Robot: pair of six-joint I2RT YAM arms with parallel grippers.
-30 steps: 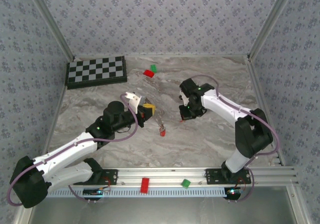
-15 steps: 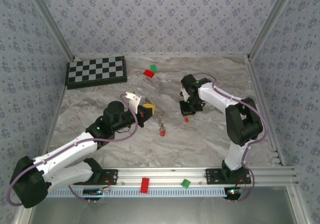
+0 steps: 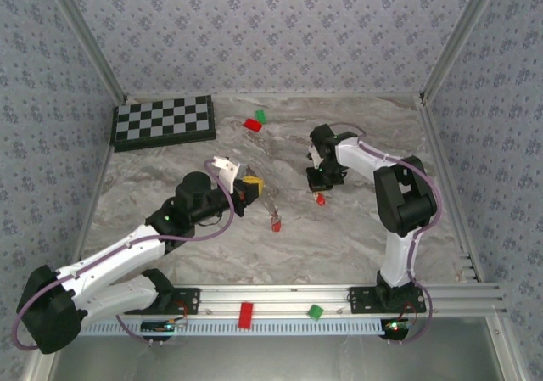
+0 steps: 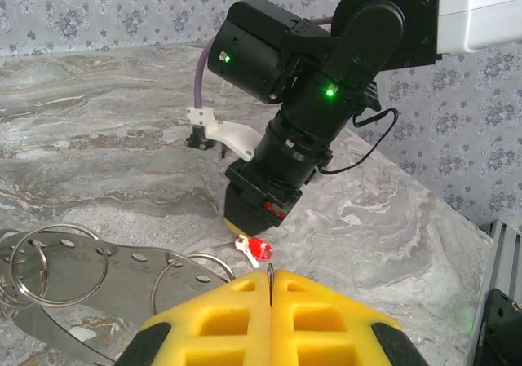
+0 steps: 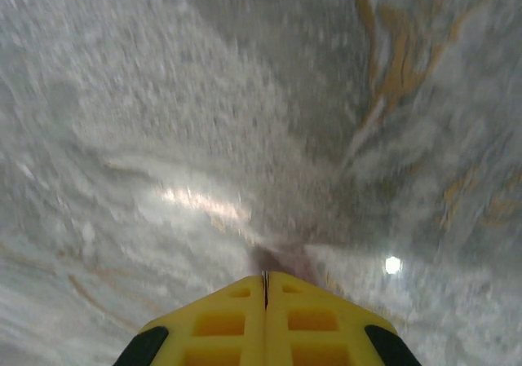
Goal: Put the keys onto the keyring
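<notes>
Showing 2 red keys (image 3: 320, 199), 1 grey keyring (image 4: 122, 262)

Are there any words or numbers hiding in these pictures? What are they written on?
No words, numbers or brand names can be read anywhere.
The checkerboard has only dark and grey squares, no writing.
The green lights on the right arm are plain dots, not signs.
A tiny red patch near that arm's black end is too small to read.
</notes>
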